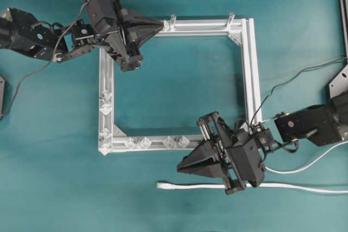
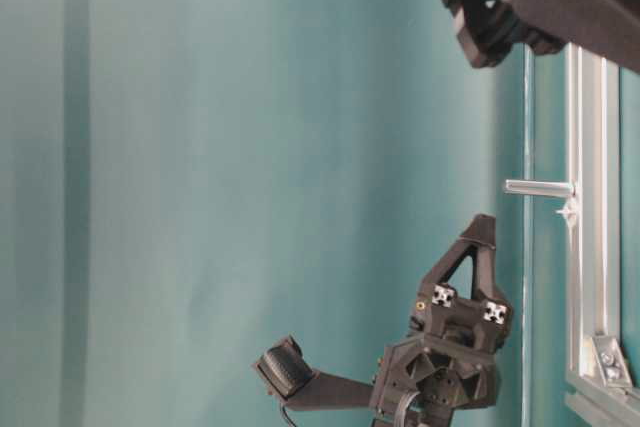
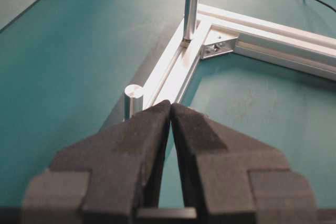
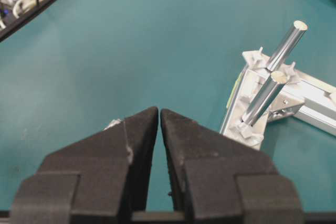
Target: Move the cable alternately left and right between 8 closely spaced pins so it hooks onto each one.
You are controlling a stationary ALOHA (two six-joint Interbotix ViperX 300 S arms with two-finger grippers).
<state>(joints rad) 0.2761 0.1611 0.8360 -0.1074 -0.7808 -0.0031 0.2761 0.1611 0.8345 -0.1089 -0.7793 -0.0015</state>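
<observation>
Overhead exterior view: no readable labels anywhere. The cable [image 1: 190, 186] lies on the teal worktop [image 1: 54, 188] at 6 o'clock, under the right pincer [image 1: 182, 168], tips together, empty. Pins [image 1: 138, 143] sit beyond; left pincer [image 1: 161, 24], pressed together, at 11.

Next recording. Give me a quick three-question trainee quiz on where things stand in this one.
1. True or false: the cable is already hooked on at least one of the pins.
2. Where does the cable's plug lie?
A. Inside the frame
B. On the table, outside the frame, beside the rail that carries four pins in a row
C. On the top rail
3. Fill in: ___ slim upright posts stand on the frame.

Key: 1 false; 2 B; 3 at least four.
</observation>
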